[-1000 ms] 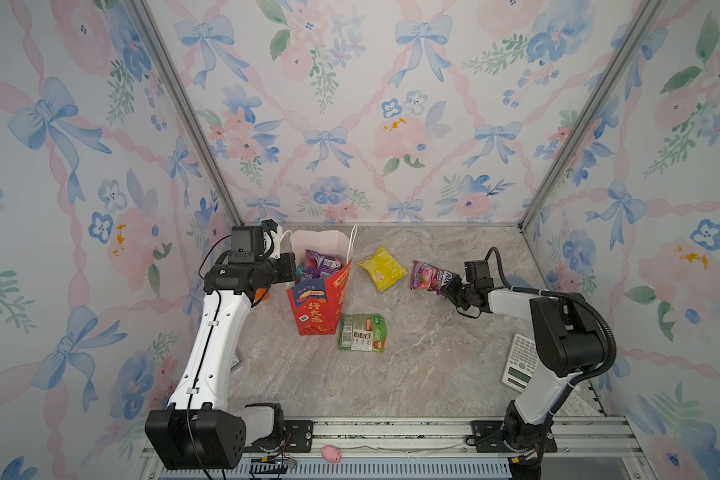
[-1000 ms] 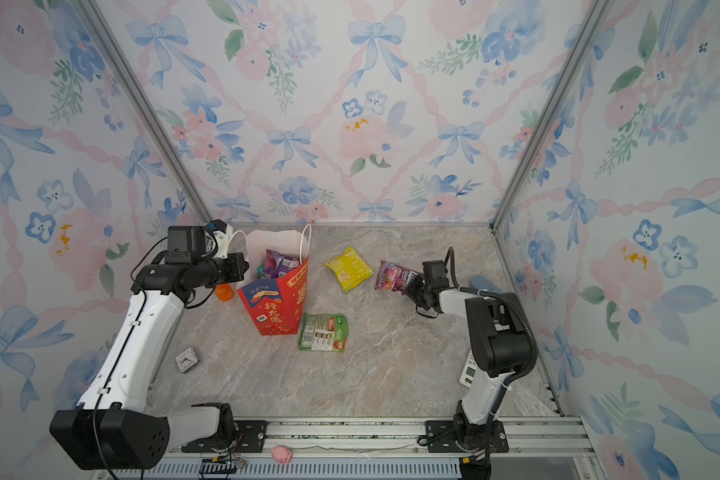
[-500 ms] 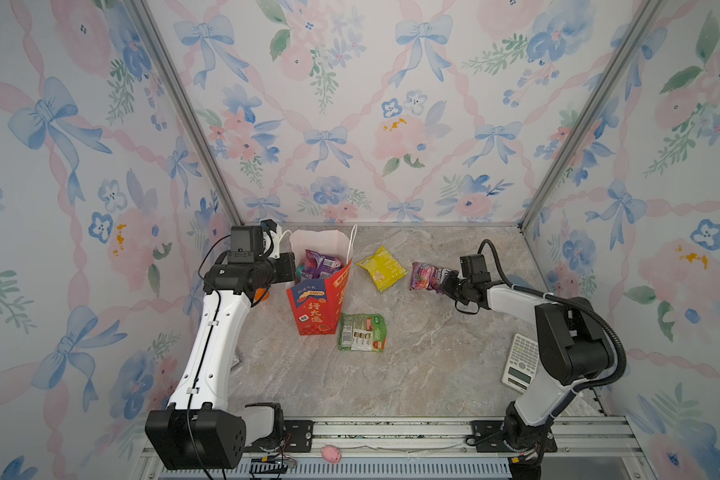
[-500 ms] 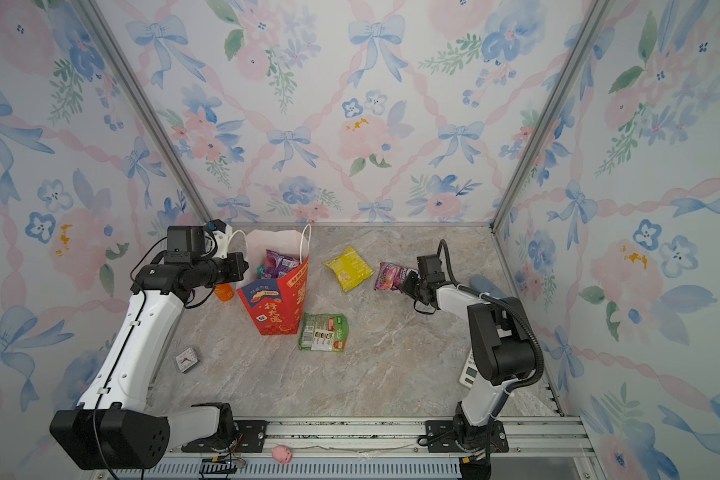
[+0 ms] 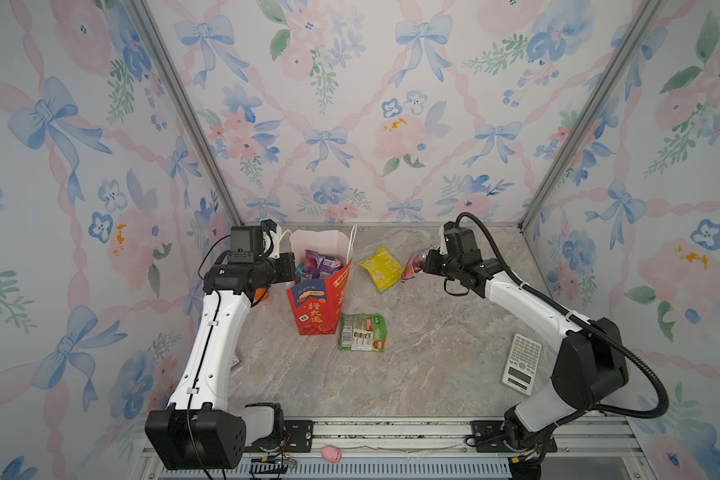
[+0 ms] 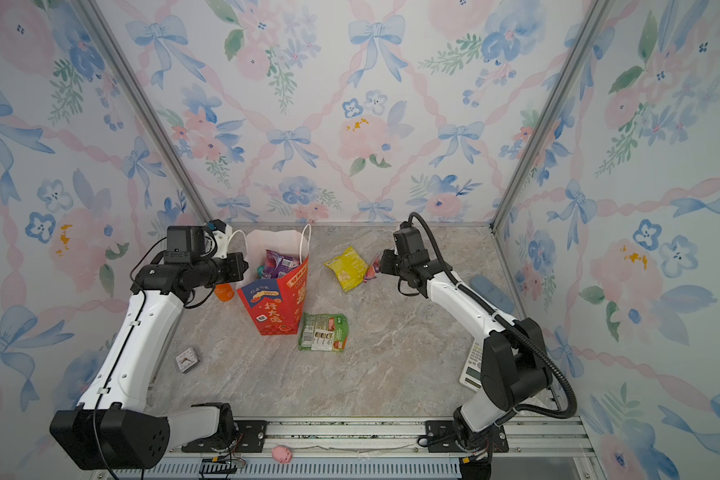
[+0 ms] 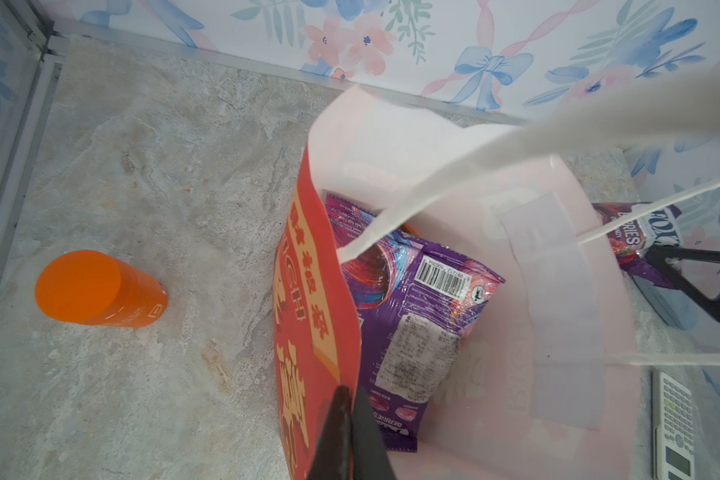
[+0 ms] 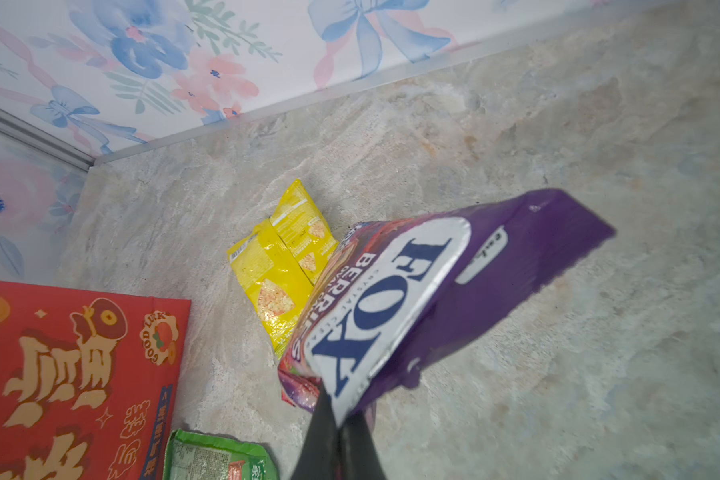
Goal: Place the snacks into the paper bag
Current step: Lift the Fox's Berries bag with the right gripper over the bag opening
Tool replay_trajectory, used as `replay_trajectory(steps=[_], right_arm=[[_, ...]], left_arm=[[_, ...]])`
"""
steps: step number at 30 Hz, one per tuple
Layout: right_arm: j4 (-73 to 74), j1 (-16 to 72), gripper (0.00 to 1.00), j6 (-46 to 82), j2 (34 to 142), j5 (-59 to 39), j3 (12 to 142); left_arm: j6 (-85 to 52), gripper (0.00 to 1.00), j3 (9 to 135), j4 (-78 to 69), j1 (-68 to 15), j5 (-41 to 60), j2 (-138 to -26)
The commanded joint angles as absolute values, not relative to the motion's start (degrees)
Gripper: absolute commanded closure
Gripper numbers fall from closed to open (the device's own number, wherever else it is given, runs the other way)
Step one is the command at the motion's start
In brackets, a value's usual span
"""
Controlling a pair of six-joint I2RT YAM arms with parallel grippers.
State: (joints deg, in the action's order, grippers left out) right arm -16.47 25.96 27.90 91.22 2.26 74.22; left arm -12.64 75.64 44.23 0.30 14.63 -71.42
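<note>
The red paper bag stands open at the back left, with purple snacks inside. My left gripper is shut on the bag's red rim. My right gripper is shut on a purple FOX'S packet, which hangs tilted well above the table beside a yellow packet. A green packet lies flat in front of the bag.
An orange bottle stands left of the bag near the wall. A white calculator lies at the right, by the right arm. A small square object lies at the front left.
My right gripper has shut on the purple FOX'S packet and raised it off the table, shifting a little to the left. The left arm and bag have not moved.
</note>
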Motion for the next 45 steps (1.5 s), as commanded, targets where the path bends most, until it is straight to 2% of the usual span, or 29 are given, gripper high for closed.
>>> replay_trajectory(steps=[1, 12, 22, 30, 39, 45], right_arm=[[-19.4, 27.7, 1.0, 23.6, 88.3, 3.4, 79.1], [-20.7, 32.9, 1.0, 18.5, 88.8, 3.2, 92.5], [-21.7, 37.1, 1.0, 14.2, 94.6, 1.4, 109.3], [-24.3, 40.3, 1.0, 11.8, 103.8, -0.2, 124.7], [-31.2, 44.1, 1.0, 11.1, 115.5, -6.3, 143.9], [-35.3, 45.7, 1.0, 10.5, 119.4, -11.6, 148.9]], left_arm=[[-12.1, 1.0, 75.2, 43.1, 0.5, 15.7, -70.5], [-12.4, 1.0, 75.0, 43.1, 0.6, 15.9, -70.8], [-12.4, 1.0, 74.9, 43.1, 0.6, 15.9, -70.6], [-12.5, 1.0, 74.4, 43.1, 0.5, 16.0, -70.3], [-12.4, 1.0, 74.4, 43.1, 0.5, 15.8, -70.1], [-12.3, 1.0, 74.6, 43.1, 0.5, 15.6, -70.1]])
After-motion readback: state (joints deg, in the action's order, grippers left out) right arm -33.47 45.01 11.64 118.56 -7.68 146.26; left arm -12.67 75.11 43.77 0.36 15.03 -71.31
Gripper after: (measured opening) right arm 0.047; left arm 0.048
